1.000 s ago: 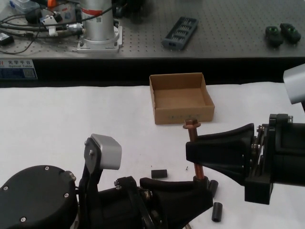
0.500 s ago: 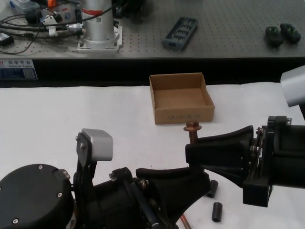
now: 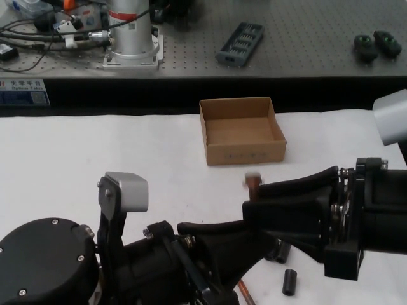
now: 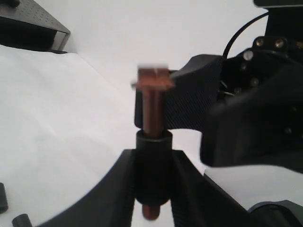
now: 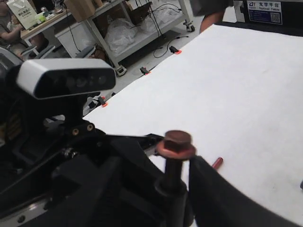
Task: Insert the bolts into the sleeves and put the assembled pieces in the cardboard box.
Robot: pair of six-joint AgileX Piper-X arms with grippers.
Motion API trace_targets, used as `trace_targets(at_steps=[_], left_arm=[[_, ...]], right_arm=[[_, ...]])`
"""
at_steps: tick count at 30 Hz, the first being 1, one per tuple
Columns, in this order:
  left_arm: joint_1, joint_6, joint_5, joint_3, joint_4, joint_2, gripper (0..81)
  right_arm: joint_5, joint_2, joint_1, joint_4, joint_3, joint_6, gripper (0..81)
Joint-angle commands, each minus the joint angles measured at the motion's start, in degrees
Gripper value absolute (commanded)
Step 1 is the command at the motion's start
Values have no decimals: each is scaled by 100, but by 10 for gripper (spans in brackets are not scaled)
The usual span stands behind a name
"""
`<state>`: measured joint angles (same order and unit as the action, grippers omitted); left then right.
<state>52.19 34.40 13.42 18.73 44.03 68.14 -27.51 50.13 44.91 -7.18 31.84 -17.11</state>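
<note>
Left wrist view: left hand [image 4: 152, 177] clamps sleeve [image 4: 152, 158], bolt [image 4: 152, 106] inside; right hand [image 5: 170, 184] releases bolt.

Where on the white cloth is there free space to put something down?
The wide patch left of the cardboard box, back to the far edge of the cloth, is bare; so is the strip right of the box. Near the bolt and loose sleeves it is crowded.
</note>
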Motion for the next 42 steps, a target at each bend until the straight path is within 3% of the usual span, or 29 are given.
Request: trace_targets(at_steps=[1, 9, 17, 23, 34, 42], left_arm=[[-16, 14, -73, 40, 197, -61, 27], [-111, -90, -17, 58, -129, -61, 27], [-614, -386, 252, 327, -572, -61, 27], [-1084, -1282, 720, 1328, -1985, 60, 27], [-2132, -1222, 1587, 2319, -2082, 1267, 27], [-2303, -1446, 1623, 2797, -2248, 2078, 27]], right_arm=[[-30, 7, -59, -25, 19, 41, 428], [-88, -226, -498, 76, 417, 41, 415], [-330, -398, -953, -562, 773, 18, 400], [-328, -598, -1040, -608, 777, 43, 400], [-304, -643, -1041, -635, 777, 43, 400], [-304, -643, -1041, -985, 777, 101, 400]])
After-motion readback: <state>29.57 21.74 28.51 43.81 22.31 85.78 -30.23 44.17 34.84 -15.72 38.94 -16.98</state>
